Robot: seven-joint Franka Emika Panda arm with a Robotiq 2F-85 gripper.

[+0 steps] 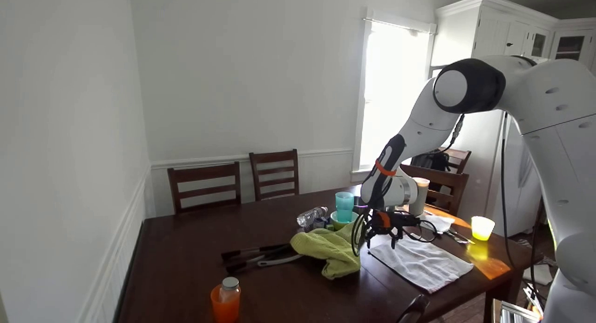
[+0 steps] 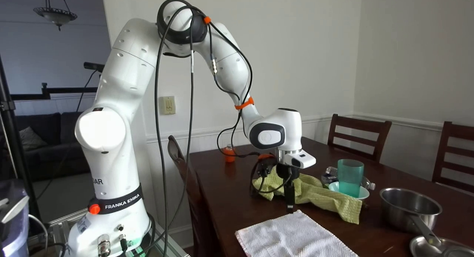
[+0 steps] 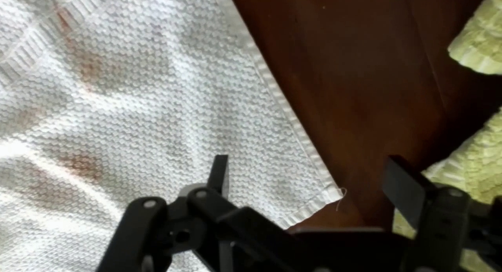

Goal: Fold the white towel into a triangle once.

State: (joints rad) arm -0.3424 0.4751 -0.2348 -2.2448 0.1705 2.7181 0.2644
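The white towel [image 1: 421, 265] lies spread flat on the dark wooden table, with slight wrinkles. It also shows in an exterior view [image 2: 292, 238], where the lower frame edge cuts it off, and in the wrist view [image 3: 157, 107], where it has reddish stains. My gripper [image 1: 381, 245] is open and empty and points down above the towel's corner near the green cloth. In the wrist view, that corner, with a loose thread, lies between the two spread fingertips [image 3: 308, 157]. In an exterior view the gripper [image 2: 290, 212] is at the towel's far corner; whether it touches the cloth is unclear.
A crumpled green cloth [image 1: 328, 248] lies beside the gripper, over some dark-handled utensils [image 1: 242, 253]. A teal cup [image 2: 350, 177] stands in a bowl near a plastic bottle [image 1: 311, 217]. A metal pot [image 2: 410, 205], a yellow cup [image 1: 482, 227] and an orange cup [image 1: 226, 304] stand farther off.
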